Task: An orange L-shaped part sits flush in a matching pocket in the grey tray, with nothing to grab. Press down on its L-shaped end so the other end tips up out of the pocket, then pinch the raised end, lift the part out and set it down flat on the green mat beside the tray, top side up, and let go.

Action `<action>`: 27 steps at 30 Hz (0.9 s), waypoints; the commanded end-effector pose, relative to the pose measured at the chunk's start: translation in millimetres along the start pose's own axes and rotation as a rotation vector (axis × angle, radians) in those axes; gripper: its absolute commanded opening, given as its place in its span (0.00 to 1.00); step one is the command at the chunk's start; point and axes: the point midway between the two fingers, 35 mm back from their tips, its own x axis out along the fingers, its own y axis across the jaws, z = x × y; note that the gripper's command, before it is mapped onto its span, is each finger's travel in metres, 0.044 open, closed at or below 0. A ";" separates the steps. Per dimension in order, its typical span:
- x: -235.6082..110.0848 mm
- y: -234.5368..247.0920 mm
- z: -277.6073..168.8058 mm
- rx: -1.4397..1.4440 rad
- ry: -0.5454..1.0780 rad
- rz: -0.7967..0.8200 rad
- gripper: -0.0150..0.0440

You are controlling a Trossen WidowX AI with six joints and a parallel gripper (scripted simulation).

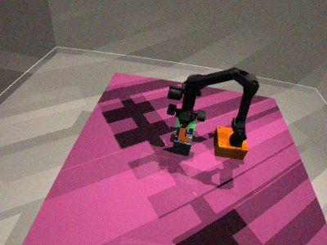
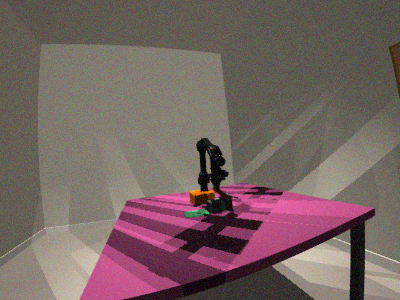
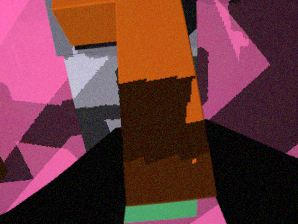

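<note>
While the end effector [image 1: 185, 131] grips the orange L-shaped part [image 3: 149, 43] by its straight end above the grey tray [image 1: 181, 148], a good lift rises straight, clearing the pocket before swinging to the green mat [image 2: 196, 213].

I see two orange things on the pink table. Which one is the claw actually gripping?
The long orange L-shaped part, pinched in the gripper over the grey tray. The other, a plain orange block, merely carries the arm's foot.
</note>
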 end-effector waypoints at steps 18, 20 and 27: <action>-22.3 -0.2 -4.1 -0.002 -0.005 -0.014 0.25; -21.5 0.1 -10.4 -0.003 -0.004 -0.014 0.25; -19.3 2.1 -41.5 -0.003 -0.001 -0.014 0.25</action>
